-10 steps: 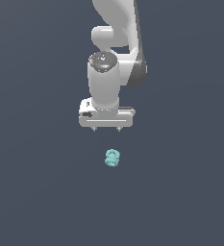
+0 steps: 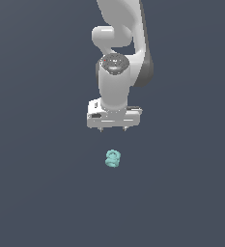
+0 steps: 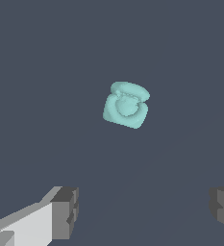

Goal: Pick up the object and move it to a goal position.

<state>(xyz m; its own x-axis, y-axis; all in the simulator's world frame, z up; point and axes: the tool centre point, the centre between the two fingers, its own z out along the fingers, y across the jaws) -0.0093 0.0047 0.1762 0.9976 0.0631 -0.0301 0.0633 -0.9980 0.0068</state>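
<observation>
Item one, surface: a plain dark slate-grey table (image 2: 36,183), uniform in tone, filling the exterior view from its left edge to its right. Item two, arm: a white Franka arm (image 2: 121,43) entering from the upper middle of the exterior view, its wrist pointing straight down, with a dark ring cap on the joint above the hand. Item three, tool (image 2: 112,129): a white block with two short dark fingertips showing beneath it, held above the table and touching nothing; in the wrist view the two grey fingers (image 3: 65,212) stand wide apart, with bare table between them. Item four, object (image 2: 113,158): a small light-teal knobbly piece, shaped in the wrist view (image 3: 126,104) like a miniature telephone with a rounded bar across one side and a round dial in its middle. It lies on the table, apart from the tool, just below it in the exterior view and roughly centred under it. The gap between tool and object is open table.
</observation>
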